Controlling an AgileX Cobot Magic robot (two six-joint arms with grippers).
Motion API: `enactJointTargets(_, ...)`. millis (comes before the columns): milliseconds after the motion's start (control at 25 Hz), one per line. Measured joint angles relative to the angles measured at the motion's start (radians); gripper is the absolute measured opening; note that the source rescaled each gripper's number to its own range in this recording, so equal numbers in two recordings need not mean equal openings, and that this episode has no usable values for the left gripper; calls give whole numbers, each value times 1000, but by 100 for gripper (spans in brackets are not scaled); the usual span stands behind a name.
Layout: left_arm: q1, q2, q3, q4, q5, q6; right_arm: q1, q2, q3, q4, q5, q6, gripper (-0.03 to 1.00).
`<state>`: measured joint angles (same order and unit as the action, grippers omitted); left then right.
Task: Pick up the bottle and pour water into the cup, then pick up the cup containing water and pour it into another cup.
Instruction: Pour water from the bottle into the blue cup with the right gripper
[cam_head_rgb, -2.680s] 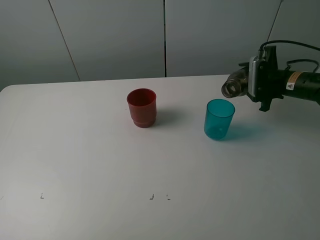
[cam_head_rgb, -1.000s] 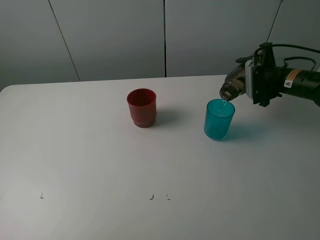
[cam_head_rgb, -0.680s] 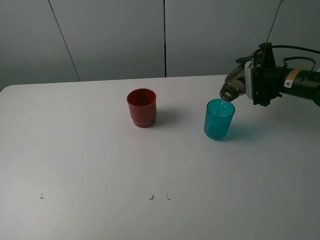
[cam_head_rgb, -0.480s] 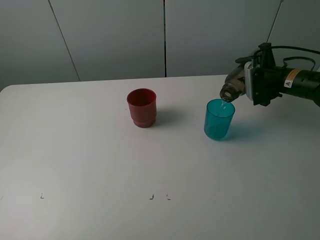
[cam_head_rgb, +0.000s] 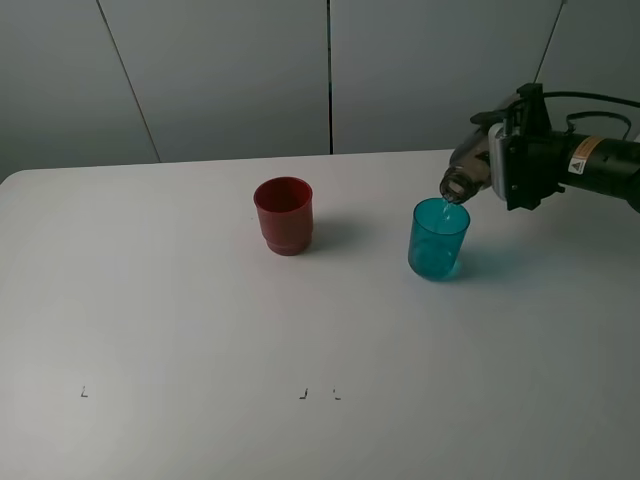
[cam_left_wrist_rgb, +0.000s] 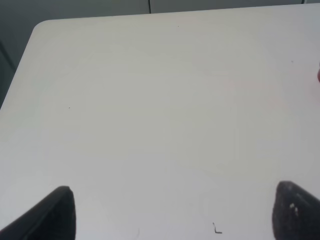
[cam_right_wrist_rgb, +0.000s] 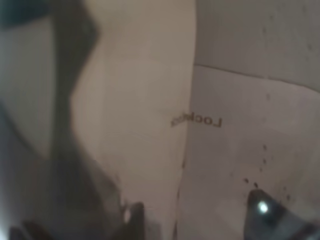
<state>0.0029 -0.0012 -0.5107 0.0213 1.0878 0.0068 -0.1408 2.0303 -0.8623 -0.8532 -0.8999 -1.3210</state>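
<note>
White table (cam_head_rgb: 160, 300), grey panel wall (cam_head_rgb: 220, 70) behind. Right gripper (cam_head_rgb: 508, 162) is clamped on the bottle (cam_head_rgb: 465, 174), up at the rear right of the table.

Vs ~3 s back: the bottle was nearly level with its mouth off to the right of the teal cup (cam_head_rgb: 438, 240). Now it's tipped mouth-down right over the cup's far rim, with a thin thread of water (cam_head_rgb: 449, 207) running in. Barely any change over the last second. Teal cup and red cup (cam_head_rgb: 284, 215) haven't shifted; both upright and well apart.

Left gripper (cam_left_wrist_rgb: 172, 215) hangs over bare tabletop with its fingers spread wide and nothing between them.

Edges: both cups sit in the rear half, clear of the back edge. There's an open gap between the cups. The front half holds only small corner marks (cam_head_rgb: 303, 394).
</note>
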Motion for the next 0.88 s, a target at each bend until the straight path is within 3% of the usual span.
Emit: enactJointTargets(880,0,0,0,0,0,-7,0,-2,0,21,-31,-94,0)
